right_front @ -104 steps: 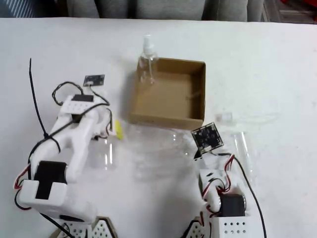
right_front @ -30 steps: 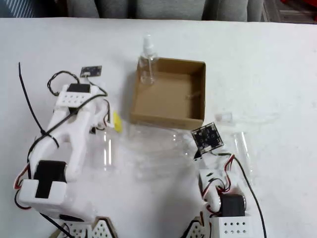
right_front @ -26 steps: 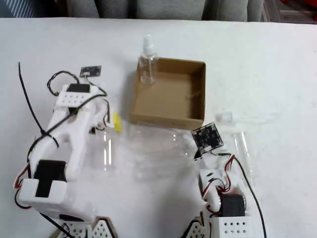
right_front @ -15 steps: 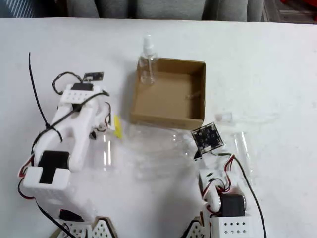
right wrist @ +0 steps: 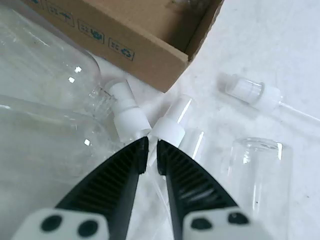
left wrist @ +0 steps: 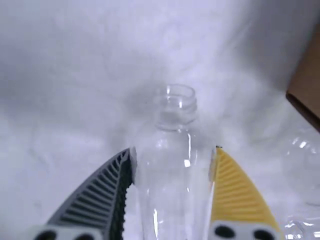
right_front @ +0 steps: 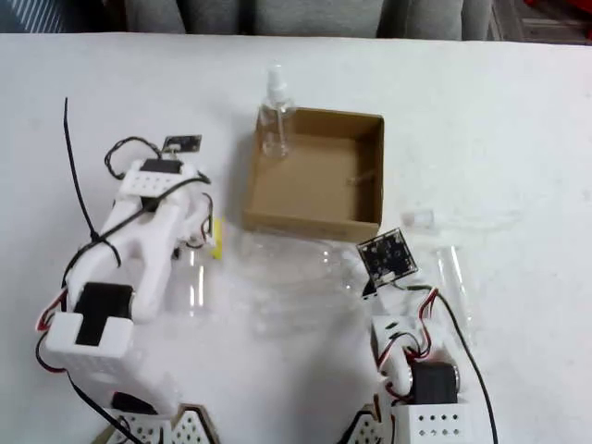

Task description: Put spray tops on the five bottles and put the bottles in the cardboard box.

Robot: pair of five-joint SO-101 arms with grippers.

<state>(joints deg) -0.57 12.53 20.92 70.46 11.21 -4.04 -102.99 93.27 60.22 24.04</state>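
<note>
High view: the cardboard box (right_front: 305,220) holds one capped bottle (right_front: 275,125), upright in a corner. Left pincer (left wrist: 172,151) is clamped on an open bottle (left wrist: 175,107) lying on the desk (right_front: 499,111). Right pincer (right wrist: 150,147) is pressed together, just beside a loose spray top (right wrist: 168,131).

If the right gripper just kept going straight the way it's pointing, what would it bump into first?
Most likely the white spray top lying just ahead of the right gripper. The cardboard box lies farther on. Depth is hard to judge from this view.
</note>
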